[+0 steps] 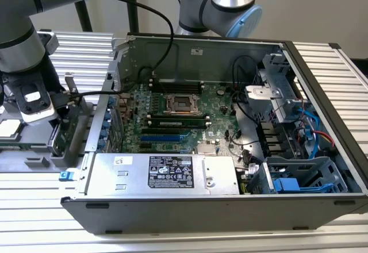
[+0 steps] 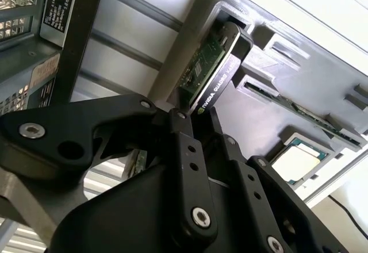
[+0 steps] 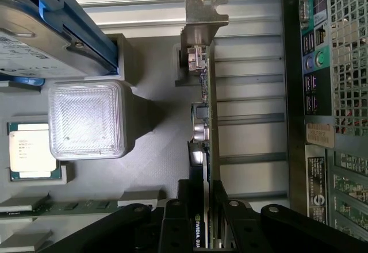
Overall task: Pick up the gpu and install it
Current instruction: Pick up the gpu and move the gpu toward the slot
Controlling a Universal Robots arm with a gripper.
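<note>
The gpu stands on edge in a slot of the grey parts tray, with its silver bracket at the far end. My gripper is shut on the card's middle, one black finger pressed against each face. In the second wrist view the gpu runs from between the fingers into the tray's holder. In the exterior view the gpu stands upright just outside the open computer case, on that view's left, under the arm's wrist.
The tray also holds a processor chip, a RAM stick, a translucent block and a drive in blue rails. Inside the case lie the motherboard and the power supply. The case's rear panel is close beside the card.
</note>
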